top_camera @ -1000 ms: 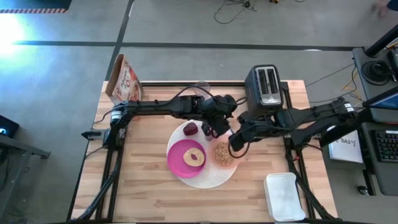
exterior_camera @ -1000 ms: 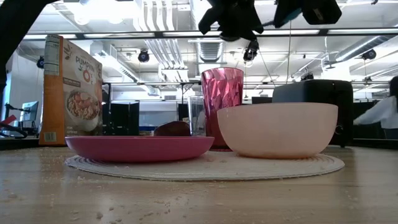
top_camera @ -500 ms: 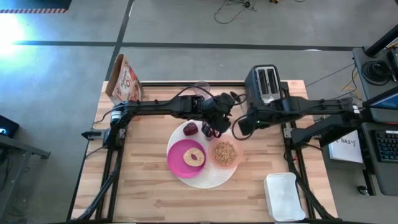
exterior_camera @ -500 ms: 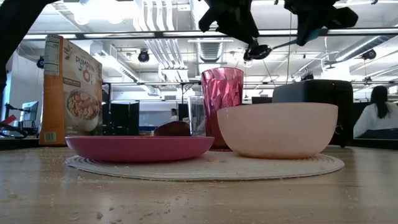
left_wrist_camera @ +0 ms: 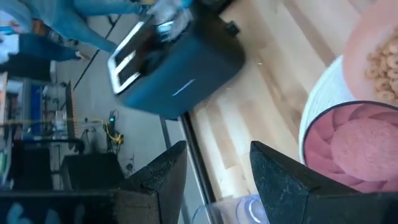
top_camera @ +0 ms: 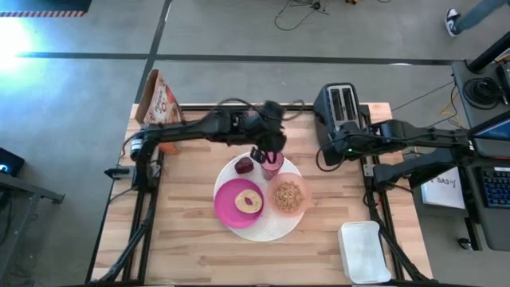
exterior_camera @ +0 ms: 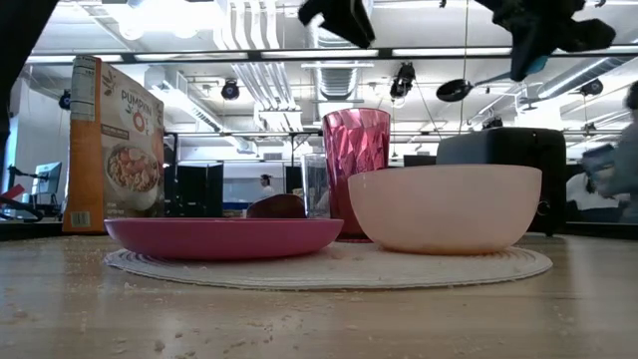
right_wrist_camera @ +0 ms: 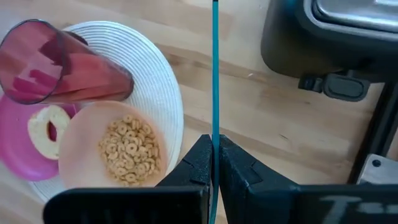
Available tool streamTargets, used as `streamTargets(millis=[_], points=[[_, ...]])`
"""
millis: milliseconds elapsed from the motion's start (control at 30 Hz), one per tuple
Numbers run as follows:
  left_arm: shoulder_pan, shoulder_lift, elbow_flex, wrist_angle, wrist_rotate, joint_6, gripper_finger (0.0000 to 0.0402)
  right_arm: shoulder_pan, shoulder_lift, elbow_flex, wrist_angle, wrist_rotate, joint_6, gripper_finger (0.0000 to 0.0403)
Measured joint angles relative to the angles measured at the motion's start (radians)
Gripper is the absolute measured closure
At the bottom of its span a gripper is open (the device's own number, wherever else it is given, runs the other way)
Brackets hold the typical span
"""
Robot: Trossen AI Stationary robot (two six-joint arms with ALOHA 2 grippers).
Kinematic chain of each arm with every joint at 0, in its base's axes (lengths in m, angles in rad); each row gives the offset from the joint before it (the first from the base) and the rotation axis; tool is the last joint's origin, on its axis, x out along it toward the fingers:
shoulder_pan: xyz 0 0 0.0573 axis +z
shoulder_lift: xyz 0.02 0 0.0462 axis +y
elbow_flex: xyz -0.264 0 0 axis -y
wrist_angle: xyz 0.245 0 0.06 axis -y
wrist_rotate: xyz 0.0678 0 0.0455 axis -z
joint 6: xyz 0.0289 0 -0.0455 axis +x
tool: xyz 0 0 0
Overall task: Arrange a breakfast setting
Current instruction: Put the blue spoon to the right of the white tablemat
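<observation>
I've pulled the right gripper (right_wrist_camera: 213,163) back toward the toaster (top_camera: 341,112) at upper right, fingers clamped on the teal-handled spoon (right_wrist_camera: 215,74). Left gripper (left_wrist_camera: 214,171), part-open and empty, has withdrawn above the pink tumbler (top_camera: 272,163). Spoon still unplaced.

The left gripper (top_camera: 269,153) hovers with fingers parted at the table's far centre; the right gripper (top_camera: 324,156) is clamped, right of it.
</observation>
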Motion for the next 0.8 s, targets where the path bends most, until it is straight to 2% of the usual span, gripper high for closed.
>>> streamTargets(millis=[167,333,533,800], points=[[0.011,-0.088,0.0,-0.04,0.026,-0.05,0.0242,-0.001,-0.083,-0.137,0.135,-0.012,0.022,0.0395],[0.011,-0.162,0.0,-0.072,0.073,-0.089,0.0242,-0.001,-0.16,-0.309,0.329,-0.079,0.048,0.0395],[0.011,-0.255,0.0,-0.131,0.073,-0.158,0.0242,-0.001,-0.229,-0.499,0.513,-0.14,0.124,0.0395],[0.011,-0.373,0.0,-0.203,0.073,-0.262,0.0242,0.004,-0.271,-0.66,0.708,-0.179,0.25,0.0394]])
